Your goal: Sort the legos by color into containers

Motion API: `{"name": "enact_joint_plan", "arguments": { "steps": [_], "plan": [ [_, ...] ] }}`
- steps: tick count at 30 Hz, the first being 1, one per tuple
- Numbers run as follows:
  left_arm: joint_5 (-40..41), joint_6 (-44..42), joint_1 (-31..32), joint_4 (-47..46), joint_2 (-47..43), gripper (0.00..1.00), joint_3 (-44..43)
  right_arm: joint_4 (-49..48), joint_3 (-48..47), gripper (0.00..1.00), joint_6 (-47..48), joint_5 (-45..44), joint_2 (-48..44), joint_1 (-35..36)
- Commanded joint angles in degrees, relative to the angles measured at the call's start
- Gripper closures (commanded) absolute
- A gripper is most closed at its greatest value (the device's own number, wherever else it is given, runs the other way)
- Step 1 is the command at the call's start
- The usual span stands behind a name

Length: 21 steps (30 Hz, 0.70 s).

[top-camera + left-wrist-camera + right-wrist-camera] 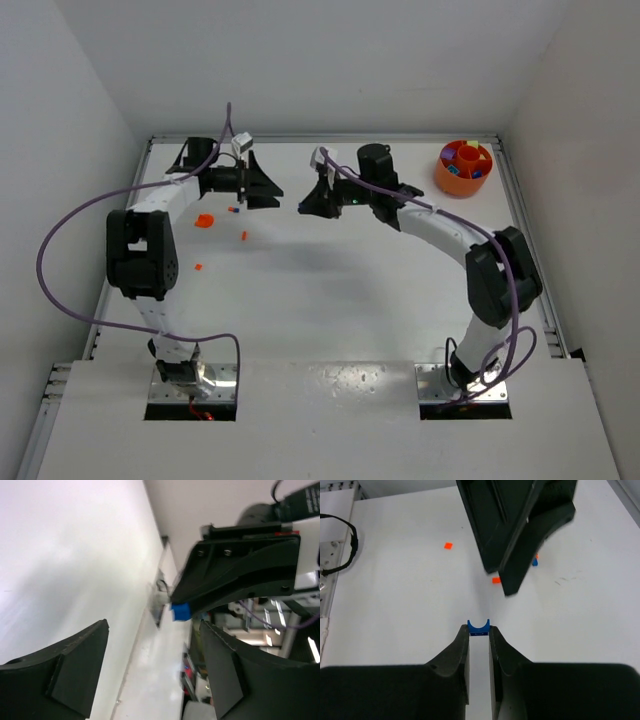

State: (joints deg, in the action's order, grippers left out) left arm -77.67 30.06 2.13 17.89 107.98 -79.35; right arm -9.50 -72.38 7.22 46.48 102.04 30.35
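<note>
Toward the far middle of the white surface (330,300), both arms reach inward and their hands face each other, tips near but not touching.

Right hand (479,634): clenched on a blue brick (478,626). The brick sits at the very tips of the two fingers, and its curved top edge pokes out past them. The left wrist view confirms it, with the blue piece pinched at the tip of the right hand.

Left hand (270,190): released, its fingers spread wide with nothing between them. It is just across from the blue brick and apart from it.

Loose legos on the surface, all on the left side near the left hand:
- an orange-red piece (204,220), the largest of the loose ones
- a tiny blue-and-red bit (235,210) just beside the left hand; I cannot tell whether it is one brick or two
- a small orange brick (244,236) a little nearer the arm bases
- another small orange brick (198,267) nearer still, close to the left arm's elbow

Orange bowl (445,180): upright at the far right corner of the surface, well apart from both hands. It has coloured bits inside, with blue and orange visible.
</note>
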Motion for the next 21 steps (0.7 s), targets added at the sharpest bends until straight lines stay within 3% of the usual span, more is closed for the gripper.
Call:
{"name": "enact_joint_plan", "arguments": {
  "steps": [1,4,5,6,7,10,12,18,21],
  "plan": [
    [6.37,-7.44,-2.83,4.42,-4.45,0.2,-4.39,3.76,1.53,1.0,3.24,-3.49,-5.62,-2.04],
    [16.12,-15.18,-3.54,12.33,-6.29,0.17,-8.87,8.76,3.03,1.0,3.93,-8.31,-8.69,-5.11],
    [23.19,-16.17,-3.54,12.87,-7.25,0.17,-9.41,9.92,3.73,1.0,3.94,-9.55,-9.4,-6.17],
    [27.01,-17.57,-3.02,12.87,-9.61,0.02,-9.42,11.07,3.74,1.0,3.94,-11.22,-10.1,-7.22],
    [29.91,-23.59,-1.18,14.53,-10.68,0.0,-11.68,14.21,3.74,1.0,3.42,-15.32,-10.71,-9.5],
    [43.01,-28.21,3.47,16.56,-13.14,0.0,-14.42,20.98,1.64,1.0,1.66,-22.02,-11.51,-15.81],
    [46.88,-29.36,4.89,17.26,-13.15,0.0,-15.74,24.86,-1.61,1.0,0.34,-25.88,-10.37,-19.61],
    [57.53,-29.36,8.68,26.13,-4.55,0.0,-30.76,38.05,-13.04,1.0,0.33,-31.34,-3.1,-34.2],
    [59.21,-30.06,9.29,25.36,-4.54,0.0,-32.36,42.18,-19.54,1.0,0.33,-33.19,0.87,-39.83]
  ]
}}
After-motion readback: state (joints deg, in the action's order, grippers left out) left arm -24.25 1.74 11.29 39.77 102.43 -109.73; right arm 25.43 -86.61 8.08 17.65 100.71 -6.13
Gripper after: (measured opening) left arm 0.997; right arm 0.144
